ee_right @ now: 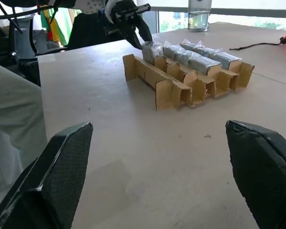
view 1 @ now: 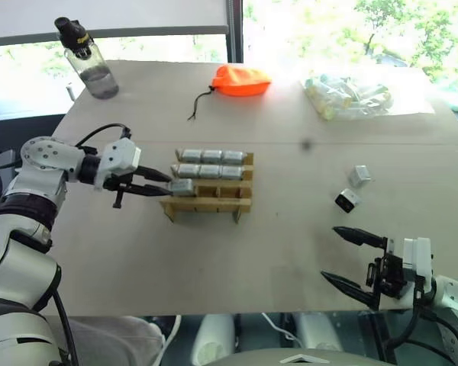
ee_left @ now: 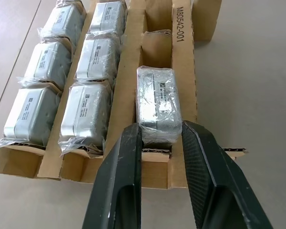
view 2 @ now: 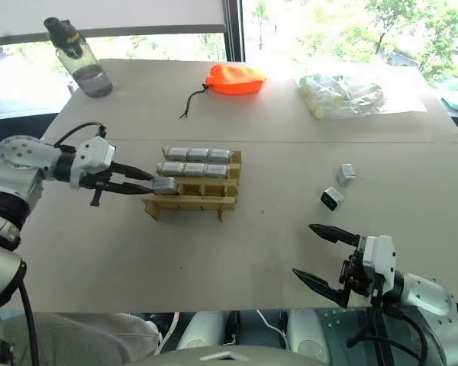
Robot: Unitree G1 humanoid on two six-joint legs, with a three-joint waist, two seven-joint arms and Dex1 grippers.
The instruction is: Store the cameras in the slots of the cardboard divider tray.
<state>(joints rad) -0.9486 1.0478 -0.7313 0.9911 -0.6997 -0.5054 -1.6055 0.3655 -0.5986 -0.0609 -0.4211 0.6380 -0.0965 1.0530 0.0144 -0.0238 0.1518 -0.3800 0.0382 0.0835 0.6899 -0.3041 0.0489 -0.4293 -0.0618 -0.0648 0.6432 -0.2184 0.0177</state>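
- Seven wrapped cameras sit in or at the cardboard divider tray point(view 1: 214, 200): three in the far row, three in the middle row, and one point(ee_left: 158, 104) at the left end of the near row.
- That seventh camera is pinched by the left tool point(view 1: 166, 183), its two black fingers point(ee_left: 120, 176) pressed tight on the block's long sides. The block's long axis runs along the slot, in line with the tool, which reaches in from the tray's 9 o'clock side.
- From the left wrist view the camera looks lowered into its slot but not let go; my judgement is that the coming move turns on it resting squarely between the cardboard walls before the fingers part.
- Two loose cameras lie on the counter point(view 1: 290, 252) at the tray's 3 o'clock, well apart from it: one silver point(view 1: 359, 176), one with a black face point(view 1: 347, 200).
- Right tool point(view 1: 353, 259) hangs spread wide and empty, with the black-faced camera at its 12 o'clock; this arm is clearly the nearer for both.
- Pale, matte counter; an orange pouch point(view 1: 241, 80), a water bottle point(view 1: 88, 59) and a bag of pale cylinders point(view 1: 349, 97) line the far edge, below bright windows.
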